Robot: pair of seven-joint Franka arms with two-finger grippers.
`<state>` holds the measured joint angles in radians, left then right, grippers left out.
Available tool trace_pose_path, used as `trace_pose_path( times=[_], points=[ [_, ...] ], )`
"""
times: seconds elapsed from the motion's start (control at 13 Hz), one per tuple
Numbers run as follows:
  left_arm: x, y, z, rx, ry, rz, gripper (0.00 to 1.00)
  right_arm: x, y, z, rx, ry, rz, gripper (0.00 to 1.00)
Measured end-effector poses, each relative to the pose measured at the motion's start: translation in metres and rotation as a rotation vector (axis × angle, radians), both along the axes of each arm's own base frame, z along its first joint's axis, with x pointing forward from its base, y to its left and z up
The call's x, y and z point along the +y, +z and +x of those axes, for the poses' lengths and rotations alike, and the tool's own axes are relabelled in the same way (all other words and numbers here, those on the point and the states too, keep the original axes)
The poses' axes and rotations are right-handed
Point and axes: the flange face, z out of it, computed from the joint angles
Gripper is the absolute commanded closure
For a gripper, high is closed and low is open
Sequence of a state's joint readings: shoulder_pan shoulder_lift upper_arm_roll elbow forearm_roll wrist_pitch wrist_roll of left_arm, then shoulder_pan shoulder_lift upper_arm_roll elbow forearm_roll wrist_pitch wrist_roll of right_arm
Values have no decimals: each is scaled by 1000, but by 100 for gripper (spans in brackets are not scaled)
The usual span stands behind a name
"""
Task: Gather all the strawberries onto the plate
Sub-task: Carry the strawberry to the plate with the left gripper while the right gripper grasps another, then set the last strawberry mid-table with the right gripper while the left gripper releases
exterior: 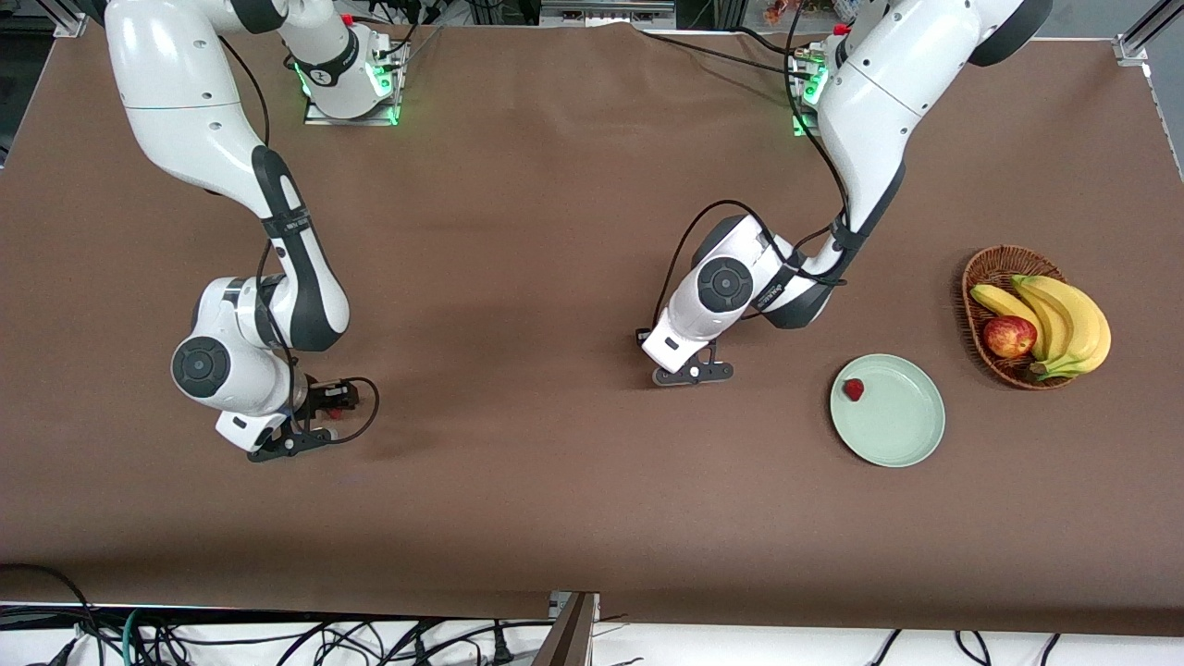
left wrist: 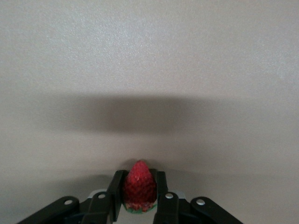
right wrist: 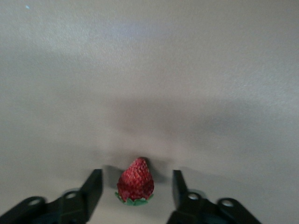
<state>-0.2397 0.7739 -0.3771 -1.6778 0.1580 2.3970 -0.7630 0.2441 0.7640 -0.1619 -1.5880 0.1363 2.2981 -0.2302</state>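
Note:
The pale mint-green plate (exterior: 902,435) lies near the left arm's end of the table, with one strawberry (exterior: 853,389) on it by the rim. My left gripper (exterior: 692,372) is low over the bare cloth, beside the plate on the side toward the table's middle. In the left wrist view it (left wrist: 139,179) is shut on a second strawberry (left wrist: 139,187). My right gripper (exterior: 294,442) is low near the right arm's end. In the right wrist view it (right wrist: 136,179) is open, its fingers on either side of a third strawberry (right wrist: 135,183) lying on the cloth.
A brown wicker basket (exterior: 979,277) with bananas (exterior: 1064,319) and a red apple (exterior: 1009,336) stands beside the plate, toward the left arm's end. The brown cloth (exterior: 518,277) covers the table.

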Motion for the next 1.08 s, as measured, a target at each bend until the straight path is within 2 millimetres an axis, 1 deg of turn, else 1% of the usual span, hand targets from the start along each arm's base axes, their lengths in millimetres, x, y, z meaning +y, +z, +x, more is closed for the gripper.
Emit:
trace_pose_path(
  times=[0.15, 0.23, 0.31, 0.39, 0.46, 0.54, 0.62, 0.69, 0.77, 0.85, 1.0, 1.08],
  points=[
    [1, 2, 2, -2, 16, 0, 94, -1, -3, -2, 6, 1, -1, 69],
    [5, 7, 7, -7, 25, 2, 94, -1, -3, -2, 7, 1, -1, 77],
    [14, 19, 16, -6, 37, 15, 94, -1, -3, -2, 7, 2, -1, 84],
    [29, 38, 27, -4, 49, 36, 94, -1, -3, -2, 7, 2, -1, 85],
    [48, 62, 40, -4, 49, 56, 94, 0, -3, -2, 6, 1, 0, 85],
    [74, 87, 54, -6, 29, 73, 93, 1, -2, -2, 5, 0, 3, 85],
    [102, 108, 66, -9, -7, 84, 93, 7, 0, -2, 0, -9, 11, 85],
    [129, 121, 74, -12, -56, 90, 93, 22, 3, -1, -8, -35, 27, 85],
    [158, 127, 83, -14, -117, 90, 93, 46, 7, -1, -13, -74, 57, 85],
    [189, 128, 91, -16, -190, 84, 93, 77, 14, -3, -16, -135, 99, 85],
    [248, 117, 102, -11, -333, 64, 93, 141, 34, -7, -12, -281, 192, 85],
    [271, 107, 105, -2, -381, 55, 93, 170, 43, -11, -1, -353, 227, 85]
  ],
)
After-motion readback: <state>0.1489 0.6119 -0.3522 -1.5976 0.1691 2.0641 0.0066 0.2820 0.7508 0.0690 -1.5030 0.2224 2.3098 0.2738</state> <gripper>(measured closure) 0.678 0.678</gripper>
